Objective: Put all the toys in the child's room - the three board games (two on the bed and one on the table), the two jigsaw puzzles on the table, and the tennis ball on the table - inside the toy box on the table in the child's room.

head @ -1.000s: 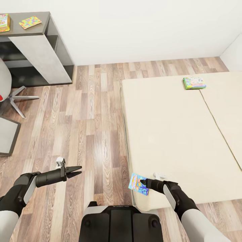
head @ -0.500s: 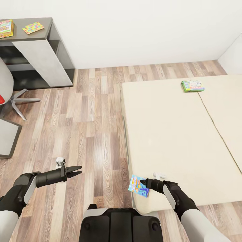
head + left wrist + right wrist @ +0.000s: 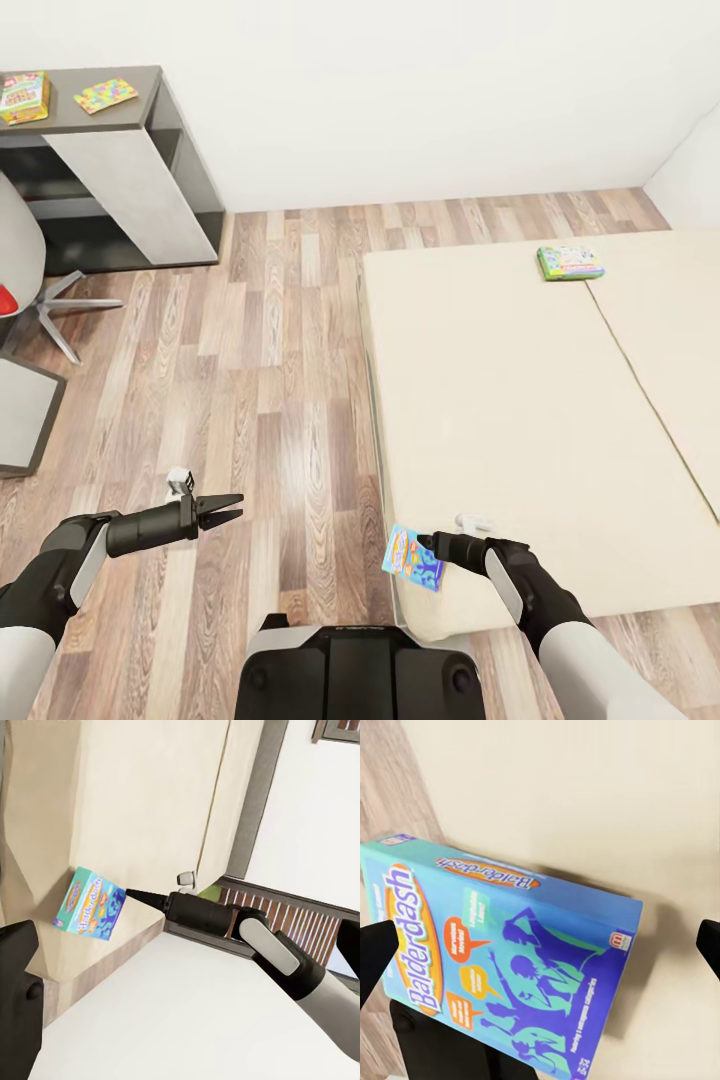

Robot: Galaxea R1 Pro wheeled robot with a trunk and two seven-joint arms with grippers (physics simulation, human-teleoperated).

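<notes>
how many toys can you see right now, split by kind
Board games: 3 – the blue cartoon-covered box on the bed under the right gripper, the pale green box on the cream-beige bed, and the bright printed box on the dark grey-topped cabinet.
Jigsaw puzzles: 1 – the multicoloured square sheet on that cabinet.
Total: 4

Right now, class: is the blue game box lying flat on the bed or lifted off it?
Lying flat on the bed. The blue game box lies under the tip of the right gripper, near the bed corner.
</notes>
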